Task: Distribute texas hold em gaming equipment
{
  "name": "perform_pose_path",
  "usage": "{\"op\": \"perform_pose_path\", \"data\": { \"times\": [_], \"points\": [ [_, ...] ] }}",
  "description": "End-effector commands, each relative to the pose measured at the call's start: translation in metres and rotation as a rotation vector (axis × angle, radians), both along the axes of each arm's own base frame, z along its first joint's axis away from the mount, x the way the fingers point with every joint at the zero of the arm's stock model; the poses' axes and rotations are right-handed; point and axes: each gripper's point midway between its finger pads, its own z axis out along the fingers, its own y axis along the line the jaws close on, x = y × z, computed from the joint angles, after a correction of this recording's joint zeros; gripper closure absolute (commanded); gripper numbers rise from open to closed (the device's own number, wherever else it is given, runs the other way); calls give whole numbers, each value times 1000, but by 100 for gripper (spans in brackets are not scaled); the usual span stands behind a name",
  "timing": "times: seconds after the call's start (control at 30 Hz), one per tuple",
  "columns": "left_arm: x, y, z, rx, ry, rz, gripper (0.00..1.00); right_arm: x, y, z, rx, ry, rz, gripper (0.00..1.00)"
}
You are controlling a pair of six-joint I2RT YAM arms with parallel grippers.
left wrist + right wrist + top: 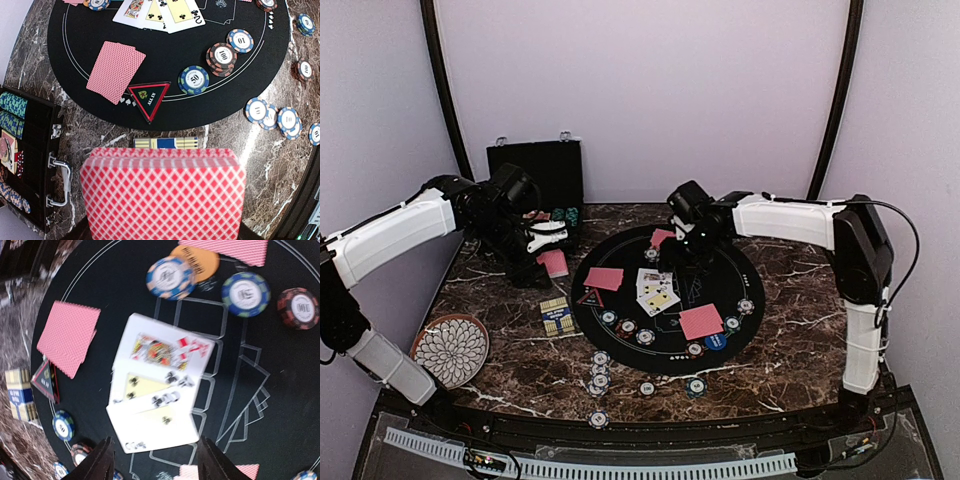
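Left hand (542,240): clamped on a red-backed deck of playing cards (162,192), above the dark marble bench (790,330).
Right hand (155,460): fingers apart, above three face-up white cards (157,390).
Round black felt mat (760,270): carries striped-edge poker chips (222,56) and red-edged black triangle marker (148,98).

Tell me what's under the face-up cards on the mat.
The face-up cards overlap in a fan on the black mat, over its printed card outlines. Parts of each lower card's face are covered, and nothing else shows beneath them.
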Motion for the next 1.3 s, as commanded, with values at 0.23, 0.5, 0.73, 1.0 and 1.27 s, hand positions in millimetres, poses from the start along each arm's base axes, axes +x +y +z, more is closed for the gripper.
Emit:
{"op": "perform_pose_path", "data": {
  "times": [0.23,0.5,0.73,1.0,1.27],
  "points": [
    [-6,2,11,-22,-8,-7,100,-8,17,11,354,68,24,39],
    [-5,-3,9,-40,9,-10,100,-23,52,62,595,58,93,34],
    [-6,-9,10,-69,29,-8,100,-63,125,110,856,146,246,31],
    [-8,-12,14,-91,36,-12,100,-87,165,125,986,232,306,30],
    [-10,-12,13,-96,42,-15,100,-92,182,126,1021,268,327,29]
  ]
}}
